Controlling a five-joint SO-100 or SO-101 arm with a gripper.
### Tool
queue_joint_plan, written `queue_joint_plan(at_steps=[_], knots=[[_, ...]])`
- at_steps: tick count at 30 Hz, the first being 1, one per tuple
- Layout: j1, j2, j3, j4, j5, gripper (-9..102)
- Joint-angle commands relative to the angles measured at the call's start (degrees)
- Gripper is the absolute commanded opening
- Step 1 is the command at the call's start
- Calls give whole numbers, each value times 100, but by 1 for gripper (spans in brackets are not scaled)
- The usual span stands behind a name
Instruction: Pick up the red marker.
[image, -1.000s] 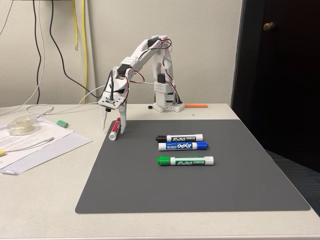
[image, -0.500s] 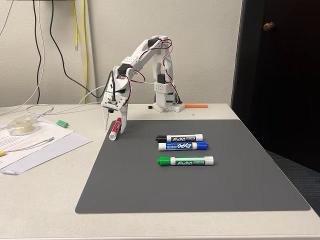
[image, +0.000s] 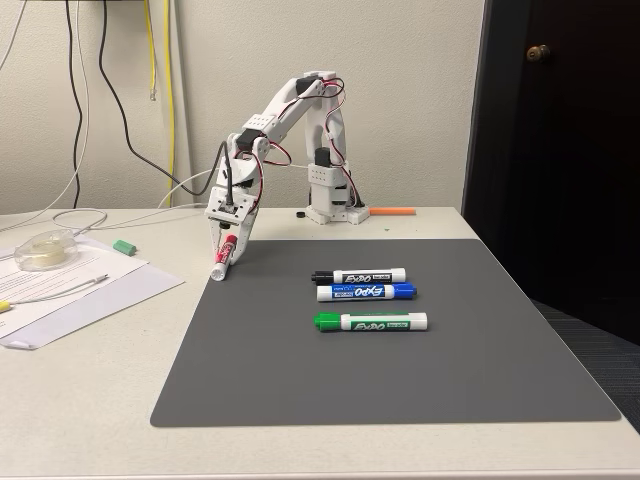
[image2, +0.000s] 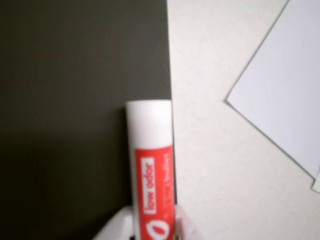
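Fixed view first: my claw (image: 224, 243) is closed on the red marker (image: 221, 260) at the back left corner of the grey mat (image: 400, 350). I have it around its middle; it lies flat at the mat's edge. The black marker (image: 358, 276), blue marker (image: 366, 292) and green marker (image: 371, 321) lie well apart to the right. The risk, I reckon: even gripped near its middle, the marker could pivot or slide out as I lift.

Against a second ago: my fingers stood spread around the marker as it lay on the mat; now they're shut on it.

Wrist view: the marker's (image2: 151, 165) white barrel and red label run up from between my fingertips (image2: 116, 229), over the seam between mat (image2: 75, 100) and tabletop (image2: 210, 165), with a paper sheet (image2: 285, 100) alongside. A smooth barrel, so a light squeeze may let it slip.
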Motion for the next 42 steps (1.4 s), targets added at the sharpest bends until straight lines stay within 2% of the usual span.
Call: queue_joint_plan(at_steps=[1,4,17,19,24,29,34,42], knots=[[114,18,-35,-9,44,6],[97,18,-35,9,62,3],[-18,237,-105,132,431,4],[-88,378,-255,404,598,4],[-360,624,-1160,1890,1266,4],[-958,1090,-1441,2417,2391,4],[-1767,1608,-1450,2285,3973,4],[-2918,2672,-1784,1793,7269,3]])
